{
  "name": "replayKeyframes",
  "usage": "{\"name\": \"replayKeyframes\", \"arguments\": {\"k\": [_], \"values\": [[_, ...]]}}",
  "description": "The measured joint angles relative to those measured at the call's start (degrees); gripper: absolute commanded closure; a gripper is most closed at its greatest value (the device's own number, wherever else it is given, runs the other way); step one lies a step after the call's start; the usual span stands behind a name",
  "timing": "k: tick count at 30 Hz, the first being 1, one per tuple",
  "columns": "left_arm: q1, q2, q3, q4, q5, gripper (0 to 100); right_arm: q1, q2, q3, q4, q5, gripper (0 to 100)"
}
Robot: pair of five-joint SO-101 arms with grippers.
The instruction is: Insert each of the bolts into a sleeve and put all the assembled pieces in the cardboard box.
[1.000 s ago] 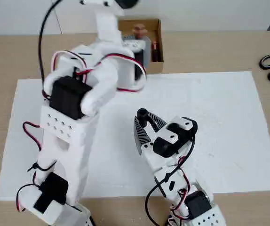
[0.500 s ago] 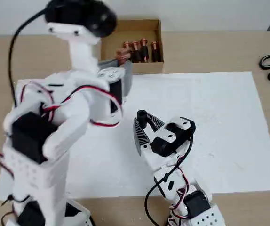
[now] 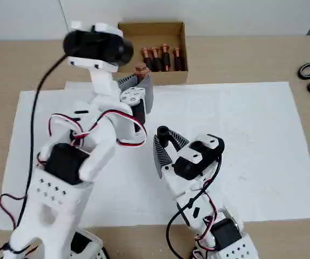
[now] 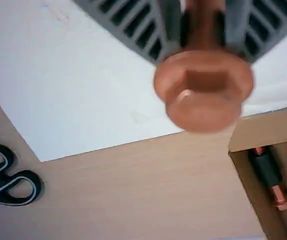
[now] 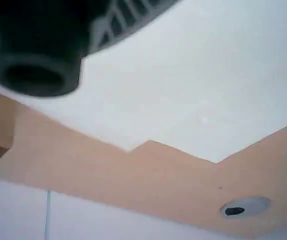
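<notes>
Copper-coloured metal bolt (image 4: 203,90): held in left gripper (image 3: 138,80), just near of brown cardboard box (image 3: 183,38). Black cylindrical sleeve (image 3: 163,131): held in right gripper (image 3: 167,141), near-right of bolt. Likely step: insertion. Next: align bolt w/ sleeve bore.

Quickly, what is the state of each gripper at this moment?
Left gripper: closed on a copper bolt.
Right gripper: closed on a black sleeve.

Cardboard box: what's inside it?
Four bolt-and-sleeve pieces lie side by side at the right end of the cardboard box. Its near-left corner is hidden behind the left arm.
</notes>
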Motion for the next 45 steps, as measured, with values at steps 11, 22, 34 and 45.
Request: {"name": "replayKeyframes", "arguments": {"k": [11,22,34,45], "values": [[0.0,-0.1,4.4,-7.3,0.4,99,0.0,0.0,0.0,0.0,0.0,99.5],[0.4,-0.1,8.3,-7.7,0.4,99,0.0,0.0,0.2,0.0,0.0,99.5],[6.3,-3.3,12.3,-8.3,-6.2,99,0.0,0.0,0.5,-0.2,-0.2,99.5],[6.6,-8.9,18.4,-13.6,-6.1,99,-0.3,0.0,0.5,-0.2,-0.2,99.5]]}}
